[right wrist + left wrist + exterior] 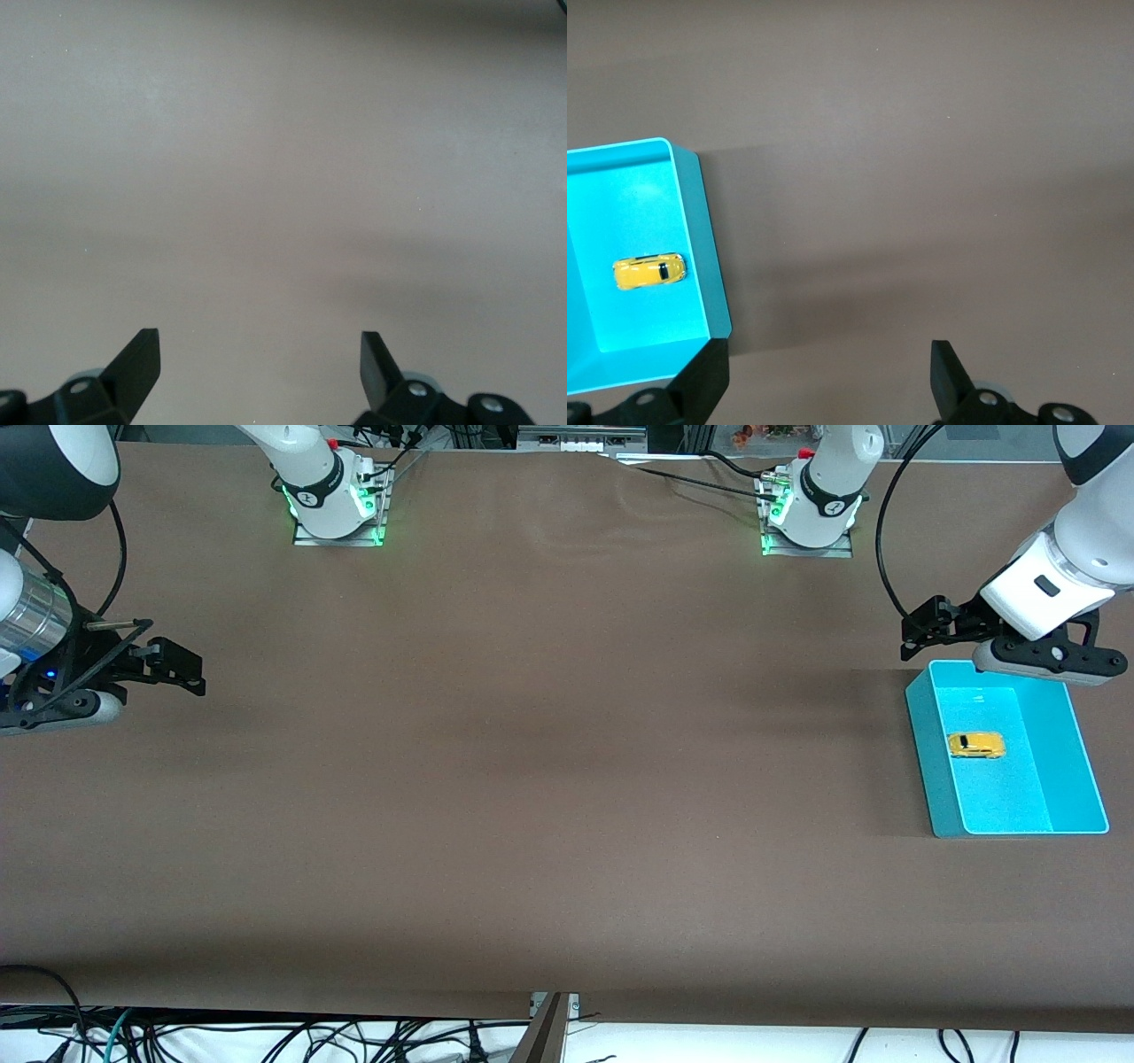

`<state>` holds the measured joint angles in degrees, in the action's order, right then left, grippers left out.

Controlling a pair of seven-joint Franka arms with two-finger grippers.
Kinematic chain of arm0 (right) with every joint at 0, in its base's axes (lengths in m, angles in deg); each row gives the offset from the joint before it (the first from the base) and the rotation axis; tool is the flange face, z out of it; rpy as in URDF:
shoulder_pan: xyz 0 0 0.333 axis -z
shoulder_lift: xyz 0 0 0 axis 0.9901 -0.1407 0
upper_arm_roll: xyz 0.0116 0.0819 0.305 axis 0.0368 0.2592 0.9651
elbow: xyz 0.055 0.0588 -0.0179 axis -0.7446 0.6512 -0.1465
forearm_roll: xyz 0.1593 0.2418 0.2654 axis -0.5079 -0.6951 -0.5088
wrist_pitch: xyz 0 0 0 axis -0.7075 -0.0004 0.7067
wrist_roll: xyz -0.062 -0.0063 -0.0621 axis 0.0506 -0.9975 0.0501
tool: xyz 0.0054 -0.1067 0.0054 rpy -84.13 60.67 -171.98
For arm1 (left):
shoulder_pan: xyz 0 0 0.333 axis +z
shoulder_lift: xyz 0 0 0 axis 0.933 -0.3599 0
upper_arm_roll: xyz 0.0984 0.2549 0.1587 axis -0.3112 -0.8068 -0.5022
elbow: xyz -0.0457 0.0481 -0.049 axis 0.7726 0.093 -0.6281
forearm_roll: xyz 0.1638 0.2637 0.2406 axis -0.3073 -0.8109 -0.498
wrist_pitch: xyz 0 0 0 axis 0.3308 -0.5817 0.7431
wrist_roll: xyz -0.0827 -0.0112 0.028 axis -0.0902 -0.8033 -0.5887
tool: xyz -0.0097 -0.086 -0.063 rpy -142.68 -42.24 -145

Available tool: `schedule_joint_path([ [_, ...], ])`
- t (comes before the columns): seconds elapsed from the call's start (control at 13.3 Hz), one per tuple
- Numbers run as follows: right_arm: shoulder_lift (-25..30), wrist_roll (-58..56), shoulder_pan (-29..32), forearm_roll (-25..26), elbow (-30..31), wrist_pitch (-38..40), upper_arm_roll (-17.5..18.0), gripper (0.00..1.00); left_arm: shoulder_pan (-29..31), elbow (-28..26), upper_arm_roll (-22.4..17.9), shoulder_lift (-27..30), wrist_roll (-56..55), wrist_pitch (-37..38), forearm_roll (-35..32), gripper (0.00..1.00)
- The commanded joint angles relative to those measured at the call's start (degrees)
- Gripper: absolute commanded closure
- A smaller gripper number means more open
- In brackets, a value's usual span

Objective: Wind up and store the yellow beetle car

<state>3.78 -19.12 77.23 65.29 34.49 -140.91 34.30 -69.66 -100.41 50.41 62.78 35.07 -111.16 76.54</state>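
The right pincer [173,666] hangs high over the tabletop [532,779] at the right arm's end, close to that edge. Its arm comes in from the side of the front view, forearm nearly level, fingers pointing straight down. In the right wrist view the two fingertips [142,354] stand wide apart with only bare brown surface between them; the pincer [257,354] holds nothing.

From there the tabletop runs as one long, open brown stretch past both arm bases to the left arm's end, with nothing standing on it along the way.

At the left arm's end sits a bin [926,762], turquoise, open-topped and rectangular, close to that end's edge. The car [976,746] lies on the bin floor, about midway along it, on its wheels, clear of the walls. In the left wrist view the car [648,272] sits near one wall of the bin [700,239].

The left pincer [921,633] hovers above the bin's rim on the side toward the bases, over the tabletop just beside that corner. Its arm slopes down from the upper corner of the front view, wrist bent straight down. Its fingers [704,376] are spread fully and empty, with bare tabletop between them.
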Motion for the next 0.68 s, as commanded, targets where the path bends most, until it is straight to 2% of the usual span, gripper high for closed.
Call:
schedule_joint_path([
  [0.0, -0.1, 0.3, 0.0, 0.0, -0.7, 0.2, 0.2, 0.00, -2.5, -1.7, -2.9, 1.5, -1.2, -0.9, 0.5, 0.00],
  [0.3, -0.1, 0.2, 0.0, 0.0, -0.7, 0.2, 0.2, 0.00, -3.7, 2.1, -3.0, -0.7, -1.2, 3.1, -2.5, 0.00],
  [0.6, -0.1, 0.2, 0.0, 0.0, -0.7, 0.2, 0.2, 0.00, -3.6, 2.6, -3.0, -1.0, -1.2, 3.6, -2.3, 0.00],
])
